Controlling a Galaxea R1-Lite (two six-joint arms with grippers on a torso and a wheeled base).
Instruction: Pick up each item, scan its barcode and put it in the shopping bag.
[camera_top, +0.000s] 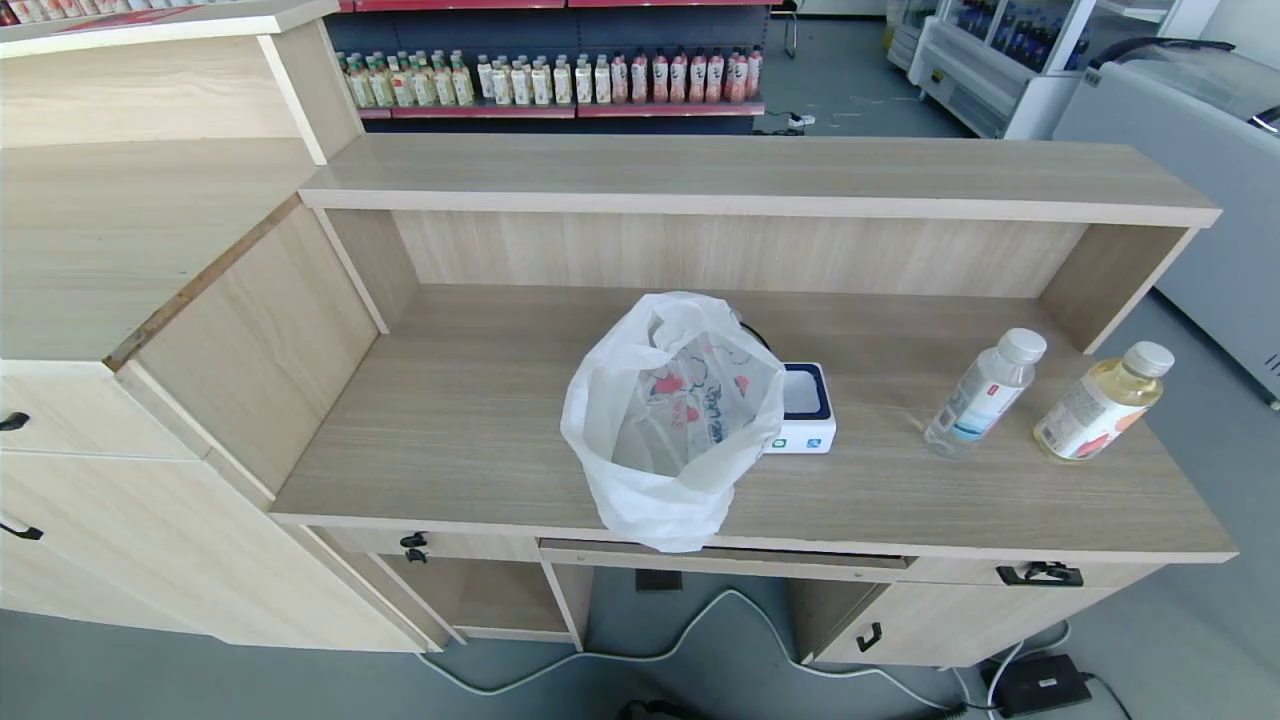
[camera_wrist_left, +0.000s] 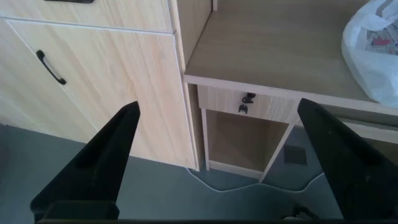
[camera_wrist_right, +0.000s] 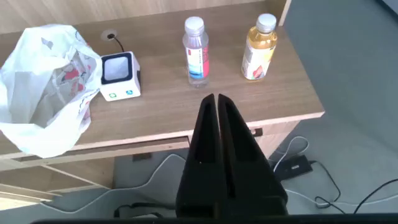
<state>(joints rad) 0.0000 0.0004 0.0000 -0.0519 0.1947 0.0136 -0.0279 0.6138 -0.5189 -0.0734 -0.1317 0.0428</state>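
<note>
Right gripper: black tapered fingers pressed flat together, nothing between them. It hangs off the front edge of the counter, over grey floor, on the side where the bottles stand

Left gripper: two black wedge-shaped fingers spread wide, nothing held. It sits high in front of the counter's left end, facing a drawer front with a key in its lock and a pale wood cabinet door with a black bar handle

Task items, all on the counter's lower surface (light wood-grain laminate, matte):
- shopping bag: thin white crinkled plastic with a red and blue print, standing open-mouthed near the middle, its base slumped over the front edge
- scanner: small white box with rounded corners and a dark-framed window on top, just beside the bag on the right, touching or nearly so, can't tell which
- clear bottle: transparent plastic, white cap, white label, upright, well right of the scanner
- yellow bottle: clear plastic with amber liquid, white cap, white label with a red mark, upright, just right of the clear bottle, apart from it

Neither bottle is in the bag. A raised shelf of the same laminate runs along the back of the counter. Pale cables trail on the floor beneath
</note>
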